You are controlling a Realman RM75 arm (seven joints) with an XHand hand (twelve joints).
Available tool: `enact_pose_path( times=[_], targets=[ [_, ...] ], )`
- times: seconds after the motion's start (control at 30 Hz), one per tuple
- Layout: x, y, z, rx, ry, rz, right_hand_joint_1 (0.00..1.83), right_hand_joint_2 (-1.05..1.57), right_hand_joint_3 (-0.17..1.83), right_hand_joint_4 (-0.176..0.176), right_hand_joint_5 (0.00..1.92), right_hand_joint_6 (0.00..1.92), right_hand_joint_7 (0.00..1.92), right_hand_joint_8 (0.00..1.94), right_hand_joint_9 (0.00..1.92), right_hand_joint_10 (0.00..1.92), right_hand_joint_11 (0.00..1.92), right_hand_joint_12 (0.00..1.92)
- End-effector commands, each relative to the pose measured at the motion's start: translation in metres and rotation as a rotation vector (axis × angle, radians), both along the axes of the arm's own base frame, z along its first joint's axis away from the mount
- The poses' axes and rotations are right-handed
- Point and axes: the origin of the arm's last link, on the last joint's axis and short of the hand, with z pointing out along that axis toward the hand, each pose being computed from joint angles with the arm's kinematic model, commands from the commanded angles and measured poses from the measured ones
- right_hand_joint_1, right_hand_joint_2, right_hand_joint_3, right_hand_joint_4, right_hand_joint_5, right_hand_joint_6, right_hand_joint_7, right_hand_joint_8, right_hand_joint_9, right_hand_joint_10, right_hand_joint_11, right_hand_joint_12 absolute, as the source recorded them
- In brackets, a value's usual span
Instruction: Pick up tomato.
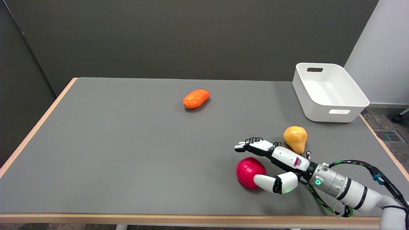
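Observation:
A red tomato [248, 171] lies on the grey table [127, 153] near the front right. My right hand [276, 161] reaches in from the lower right and brackets it. The fingers [252, 146] stretch out straight just beyond the tomato, and the thumb [266, 182] lies against its near right side. The fingers are spread and do not close around the fruit, which rests on the table.
A yellow pear [296, 138] lies just behind the hand, close to the wrist. An orange fruit [196, 98] sits further back, mid-table. A white bin [329, 92] stands at the back right corner. The wooden table edge [191, 218] runs along the front.

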Motion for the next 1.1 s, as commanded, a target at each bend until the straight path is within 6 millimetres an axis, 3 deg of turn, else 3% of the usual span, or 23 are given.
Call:
enact_pose_path(
  times=[0.03,0.57,0.87,1.1],
  targets=[
    [-0.0223,-0.0058,0.0032,-0.025,0.057,-0.066,0.23,0.58,0.98,0.098,0.13,0.42,0.12,0.26,0.08,0.54,0.0,0.99],
    [-0.0216,-0.0063,0.0042,-0.029,0.053,-0.049,0.26,0.59,0.96,0.099,0.14,0.4,0.14,0.25,0.09,0.52,0.0,1.05],
    [-0.0203,-0.0049,0.001,-0.017,0.052,-0.039,0.54,0.63,1.01,0.096,0.15,0.43,0.2,0.3,0.18,0.61,0.13,1.13],
    [-0.0186,-0.0049,0.0,-0.015,0.044,-0.028,0.83,0.68,0.97,0.096,0.25,0.52,0.4,0.44,0.37,0.82,0.29,1.37]
  ],
)
